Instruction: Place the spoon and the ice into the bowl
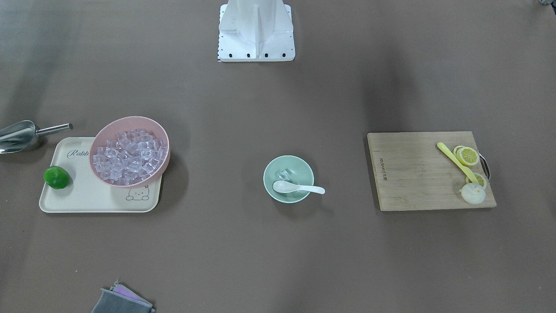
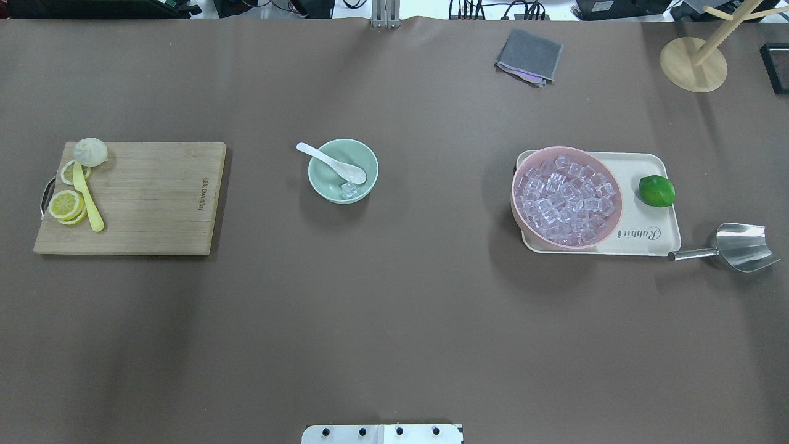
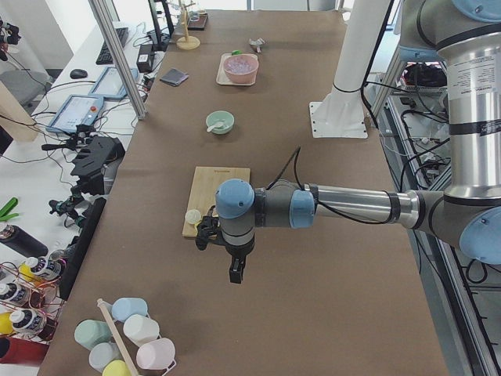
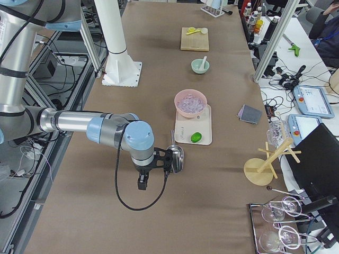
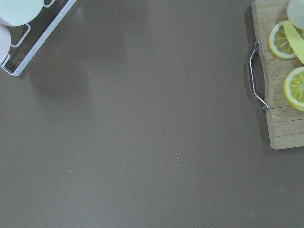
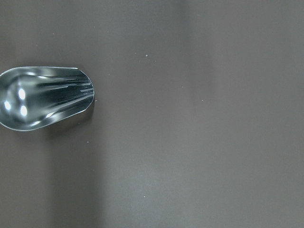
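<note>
The mint-green bowl (image 2: 343, 170) stands in the middle of the table, also in the front-facing view (image 1: 288, 178). The white spoon (image 2: 330, 163) lies in it, scoop inside and handle over the rim. One clear ice cube (image 2: 349, 190) sits in the bowl beside the scoop. My left gripper (image 3: 235, 276) hangs over bare table beyond the cutting board's end, far from the bowl. My right gripper (image 4: 141, 185) hangs near the steel scoop, also far from the bowl. Both show only in the side views, so I cannot tell if they are open or shut.
A pink bowl (image 2: 567, 197) full of ice stands on a cream tray (image 2: 653, 237) with a lime (image 2: 656, 190). A steel scoop (image 2: 739, 246) lies beside the tray. The cutting board (image 2: 148, 197) holds lemon slices and a yellow spoon (image 2: 88, 203). A grey cloth (image 2: 529, 55) lies at the far edge.
</note>
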{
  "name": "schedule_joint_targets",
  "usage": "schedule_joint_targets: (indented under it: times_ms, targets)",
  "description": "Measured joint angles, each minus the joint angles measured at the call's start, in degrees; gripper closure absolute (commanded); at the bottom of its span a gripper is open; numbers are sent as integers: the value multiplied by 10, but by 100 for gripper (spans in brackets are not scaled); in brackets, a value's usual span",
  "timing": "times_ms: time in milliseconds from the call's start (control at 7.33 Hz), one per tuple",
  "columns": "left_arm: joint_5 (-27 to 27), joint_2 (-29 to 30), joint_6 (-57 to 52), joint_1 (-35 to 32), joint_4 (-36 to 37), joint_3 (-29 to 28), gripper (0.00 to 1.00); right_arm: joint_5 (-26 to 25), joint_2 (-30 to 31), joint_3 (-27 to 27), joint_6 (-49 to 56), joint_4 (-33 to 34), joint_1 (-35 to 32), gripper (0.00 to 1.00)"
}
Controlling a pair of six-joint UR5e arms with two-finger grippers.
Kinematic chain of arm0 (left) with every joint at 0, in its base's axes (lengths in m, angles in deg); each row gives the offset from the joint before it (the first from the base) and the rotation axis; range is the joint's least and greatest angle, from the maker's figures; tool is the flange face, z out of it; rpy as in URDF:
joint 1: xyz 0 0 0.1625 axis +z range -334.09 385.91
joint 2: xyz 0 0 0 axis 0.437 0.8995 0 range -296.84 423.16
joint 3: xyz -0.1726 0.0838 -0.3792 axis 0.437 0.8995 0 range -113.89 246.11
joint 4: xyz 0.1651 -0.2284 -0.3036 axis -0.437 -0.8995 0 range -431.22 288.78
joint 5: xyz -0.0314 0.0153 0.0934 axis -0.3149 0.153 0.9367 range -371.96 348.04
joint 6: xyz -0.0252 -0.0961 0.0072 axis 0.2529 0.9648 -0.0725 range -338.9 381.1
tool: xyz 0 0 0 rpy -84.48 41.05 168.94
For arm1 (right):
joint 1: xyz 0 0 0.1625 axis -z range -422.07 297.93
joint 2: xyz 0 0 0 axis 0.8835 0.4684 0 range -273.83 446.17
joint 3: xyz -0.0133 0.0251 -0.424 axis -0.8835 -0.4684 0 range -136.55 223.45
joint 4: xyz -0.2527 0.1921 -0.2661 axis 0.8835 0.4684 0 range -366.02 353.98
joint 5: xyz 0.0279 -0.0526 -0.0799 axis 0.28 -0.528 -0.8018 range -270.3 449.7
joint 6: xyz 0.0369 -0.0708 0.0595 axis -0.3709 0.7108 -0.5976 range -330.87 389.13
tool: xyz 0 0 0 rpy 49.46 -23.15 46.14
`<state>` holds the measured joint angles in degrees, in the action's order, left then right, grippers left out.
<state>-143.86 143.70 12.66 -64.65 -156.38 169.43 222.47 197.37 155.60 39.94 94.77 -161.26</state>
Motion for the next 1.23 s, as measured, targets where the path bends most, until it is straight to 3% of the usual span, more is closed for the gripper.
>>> schedule_joint_targets:
  times_ms: [1227]
  targets:
    - [1,-11,0,-1,-2,3,1,1,5,-2,35,0,0,0]
